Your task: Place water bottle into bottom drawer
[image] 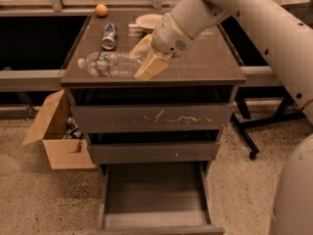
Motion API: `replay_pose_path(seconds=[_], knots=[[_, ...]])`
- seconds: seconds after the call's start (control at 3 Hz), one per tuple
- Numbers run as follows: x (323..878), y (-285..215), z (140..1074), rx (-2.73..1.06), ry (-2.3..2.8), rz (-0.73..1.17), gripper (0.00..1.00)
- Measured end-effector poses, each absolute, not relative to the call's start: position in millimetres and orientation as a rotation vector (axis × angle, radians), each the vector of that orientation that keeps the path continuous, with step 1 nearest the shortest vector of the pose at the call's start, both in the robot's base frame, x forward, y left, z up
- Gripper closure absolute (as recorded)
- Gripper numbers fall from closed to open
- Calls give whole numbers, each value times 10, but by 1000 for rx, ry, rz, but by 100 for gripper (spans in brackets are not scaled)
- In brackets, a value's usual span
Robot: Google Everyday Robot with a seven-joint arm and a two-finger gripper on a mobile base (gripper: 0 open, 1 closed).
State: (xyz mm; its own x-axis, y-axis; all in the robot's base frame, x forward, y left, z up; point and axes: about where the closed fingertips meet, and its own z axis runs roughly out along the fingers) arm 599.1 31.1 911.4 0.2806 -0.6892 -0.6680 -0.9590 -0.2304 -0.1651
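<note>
The gripper [139, 61] is hanging over the front left part of the cabinet top [205, 65], and its two tan fingers [149, 67] are clamping the base end of the water bottle [110, 64]. The bottle is lying level, with its white cap pointing left, close to the front edge; whether it is resting on the wood or hovering just above it I cannot tell. Far beneath it, the bottom drawer [154, 192] is standing pulled out, showing a bare floor. The main risk is coming from the grip. Most of the bottle's length is sticking out to one side of the fingers, so it may be sagging or twisting as the arm swings it forward and down. The thin ribbed plastic may also be giving way under the squeeze and sliding free. On the way down the cap end could be catching the scratched top drawer [151, 117] or the middle drawer [151, 152], both of which are lying between the cabinet top and the opening. If it is let go from too high, the bottle could be bouncing or rolling out onto the floor beside the cardboard box [54, 133]. A can [109, 35], an orange [101, 10] and a bowl [148, 21] are sitting further back, out of the likely path. The bottle's band is showing red, green and blue, but no wording on it or on the can is coming through readably.
</note>
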Motion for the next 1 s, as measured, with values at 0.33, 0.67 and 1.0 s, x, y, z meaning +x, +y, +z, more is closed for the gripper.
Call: replay_pose_path(seconds=[0.33, 0.67, 1.0], knots=[[5374, 235, 8741, -2040, 1463, 693, 100], [5007, 101, 8229, -1987, 1526, 775, 100], [5007, 128, 8238, -2000, 1521, 777, 100]])
